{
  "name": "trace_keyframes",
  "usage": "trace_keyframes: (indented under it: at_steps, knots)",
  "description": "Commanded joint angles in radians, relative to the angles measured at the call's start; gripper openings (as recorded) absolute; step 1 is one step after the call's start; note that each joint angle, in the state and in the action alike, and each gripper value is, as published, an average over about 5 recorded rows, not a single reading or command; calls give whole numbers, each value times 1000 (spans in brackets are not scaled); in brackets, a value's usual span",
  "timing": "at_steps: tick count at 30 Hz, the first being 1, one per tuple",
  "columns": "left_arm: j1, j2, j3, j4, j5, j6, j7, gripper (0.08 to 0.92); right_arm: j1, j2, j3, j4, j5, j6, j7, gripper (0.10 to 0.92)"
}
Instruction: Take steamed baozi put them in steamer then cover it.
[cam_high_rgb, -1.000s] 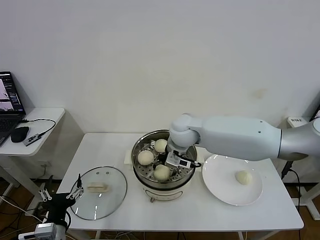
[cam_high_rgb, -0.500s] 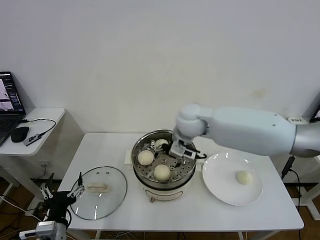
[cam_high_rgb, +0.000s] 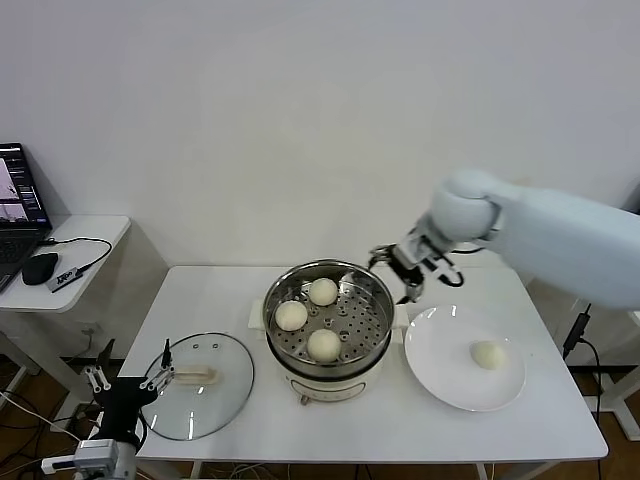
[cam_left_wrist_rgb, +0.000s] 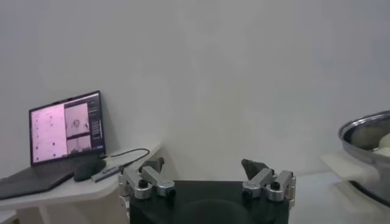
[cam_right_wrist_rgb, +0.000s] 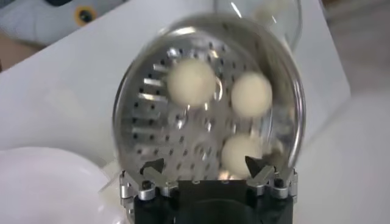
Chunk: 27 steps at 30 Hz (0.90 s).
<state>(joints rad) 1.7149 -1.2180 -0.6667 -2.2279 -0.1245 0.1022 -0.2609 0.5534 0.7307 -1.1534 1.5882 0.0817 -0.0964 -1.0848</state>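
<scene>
With three buns (cam_high_rgb: 323, 344) already sitting on the tray of the steamer (cam_high_rgb: 330, 370), the right gripper (cam_high_rgb: 409, 266) hangs empty with jaws spread above its far right rim, likely to fetch the last bun (cam_high_rgb: 487, 354) from the plate (cam_high_rgb: 440, 375), while the lid (cam_high_rgb: 225, 395) lies on the table beside the open, idle left gripper (cam_high_rgb: 125, 384).

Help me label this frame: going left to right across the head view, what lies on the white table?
Cover → steamer holding three baozi → white plate bearing the last baozi.
</scene>
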Motion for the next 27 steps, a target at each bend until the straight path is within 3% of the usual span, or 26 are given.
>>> trace_keyframes:
  at_steps: [1, 14, 27]
  knots:
    - [0, 6, 10, -4, 2, 0, 1, 823, -113, -305, 82, 11, 9, -168, -21, 823]
    - [-1, 4, 35, 1, 24, 2, 0, 823, -634, -402, 458, -44, -219, -110, -10, 823]
    - [6, -1, 40, 2, 38, 7, 1, 823, -795, -287, 585, -185, -318, -95, 25, 823]
